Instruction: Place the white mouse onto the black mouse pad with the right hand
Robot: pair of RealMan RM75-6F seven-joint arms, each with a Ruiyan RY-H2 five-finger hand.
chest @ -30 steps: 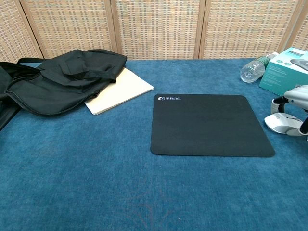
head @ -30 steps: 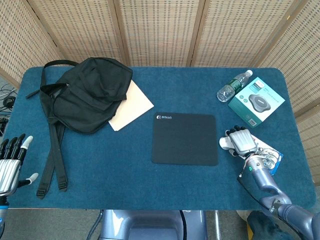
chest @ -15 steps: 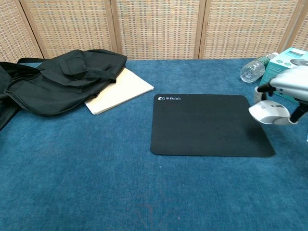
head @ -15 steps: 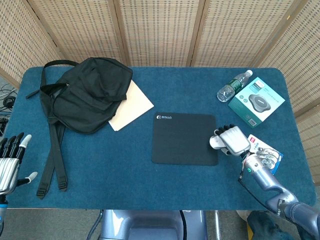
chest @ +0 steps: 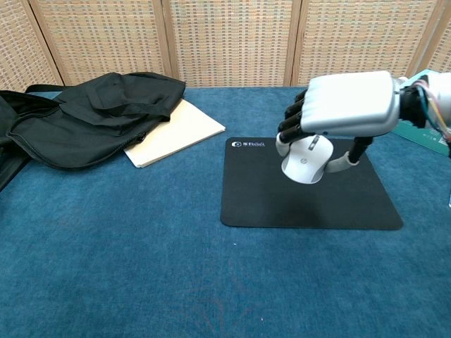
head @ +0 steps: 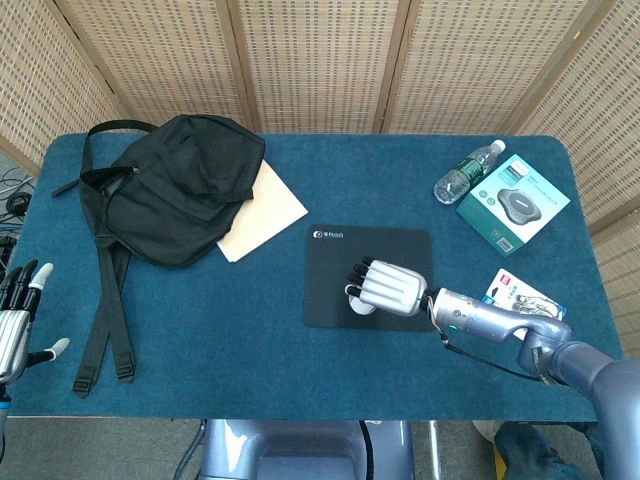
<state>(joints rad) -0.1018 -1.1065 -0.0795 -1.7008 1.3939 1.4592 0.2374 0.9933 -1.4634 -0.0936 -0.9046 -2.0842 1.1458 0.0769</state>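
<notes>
While I watch both cameras, my right robot hand point(chest: 349, 105) grasps the white mouse point(chest: 306, 160) from above, fingers point(chest: 290, 121) curled down over its front and the thumb hooked along its near side. In the chest view the mouse hangs tilted, nose up, above the black mouse pad point(chest: 262, 190), and I cannot tell whether its lower edge touches the pad surface. In the head view the same robot hand point(head: 392, 287) covers most of the mouse point(head: 361, 303), which shows only as a pale sliver over the middle of the mouse pad point(head: 330, 290), a little toward its near edge.

My left robot hand point(head: 14, 318) sits at the far left edge of the head view, off the near left corner of the tabletop point(head: 200, 330), fingers spread apart and holding nothing.

On the blue tabletop, a black backpack point(head: 175, 195) lies at the far left with its straps trailing toward me. A tan folder point(head: 268, 212) is tucked partly under it and points toward the pad's far left corner without touching it. At the far right, a clear water bottle point(head: 464, 172) lies on its side just beside a teal product box point(head: 514, 202). A small printed packet point(head: 520, 295) lies near the right edge, beside my right forearm.

In the chest view the backpack point(chest: 84, 116) and folder point(chest: 180, 130) sit left of the pad, well apart from the mouse.
</notes>
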